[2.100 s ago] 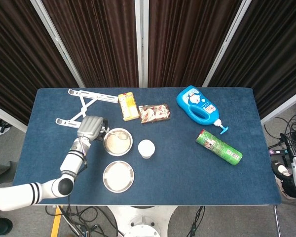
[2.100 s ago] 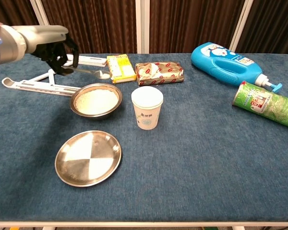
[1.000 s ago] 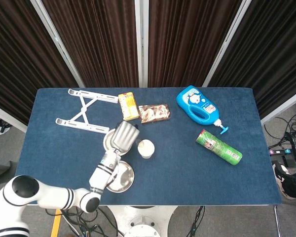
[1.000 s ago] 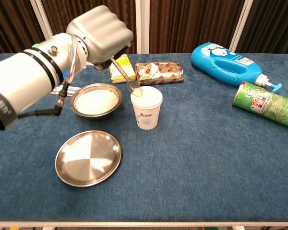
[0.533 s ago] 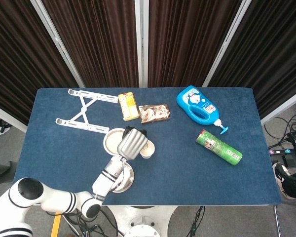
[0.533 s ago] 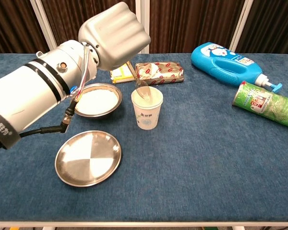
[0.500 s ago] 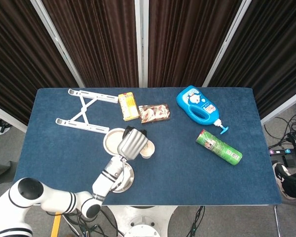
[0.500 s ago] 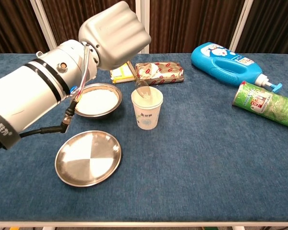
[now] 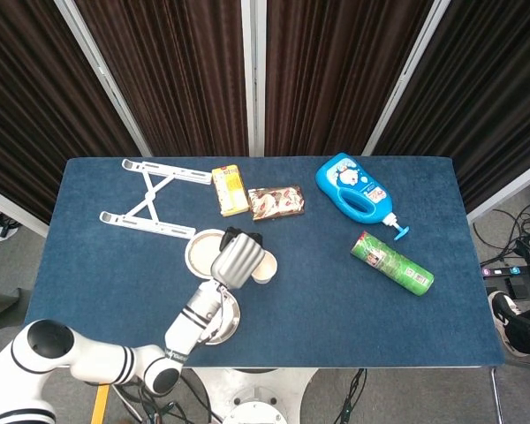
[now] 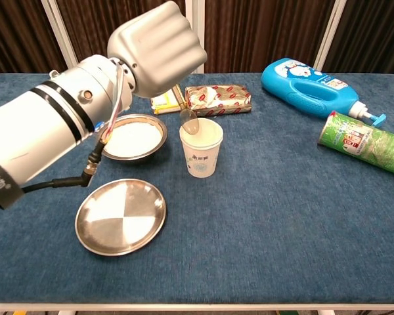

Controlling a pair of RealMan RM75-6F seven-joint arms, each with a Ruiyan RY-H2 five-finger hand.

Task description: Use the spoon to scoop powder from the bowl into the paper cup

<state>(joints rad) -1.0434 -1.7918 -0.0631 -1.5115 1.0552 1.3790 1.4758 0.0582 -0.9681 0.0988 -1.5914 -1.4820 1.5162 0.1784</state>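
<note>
— One hand in plain sight: left hand (image 10: 156, 47), fingers curled tight around the spoon (image 10: 188, 121), knuckles toward the chest camera.
— And the right hand?
— Not in the chest view; partly in the head view, at the far right edge, beside the table.
— Where does the spoon sit?
— Bowl end tilted, right at the rim of the paper cup (image 10: 201, 147), on its left side. Seen only in the chest view; from the head view, hidden under the hand (image 9: 236, 259).
— Anything the head view adds?
— Shows the forearm reaching up from the table's near edge, across the empty steel plate (image 9: 227, 325), with the hand covering part of the cup (image 9: 265, 270) and the bowl (image 9: 200, 251). Chest view instead lays the bowl (image 10: 131, 138) open, just left of the cup.
— How does the powder look?
— Pale, off-white, filling most of the steel bowl, surface fairly level. Cup white with a small printed mark on its side, standing upright. Whether powder lies in the spoon, cannot tell.
— Farther out?
— Yellow box (image 10: 165, 100) and snack packet (image 10: 217, 99) behind the cup; white folding stand (image 9: 150, 199) far left; blue bottle (image 10: 311, 79) and green can (image 10: 365, 142) lying well apart on the right.
</note>
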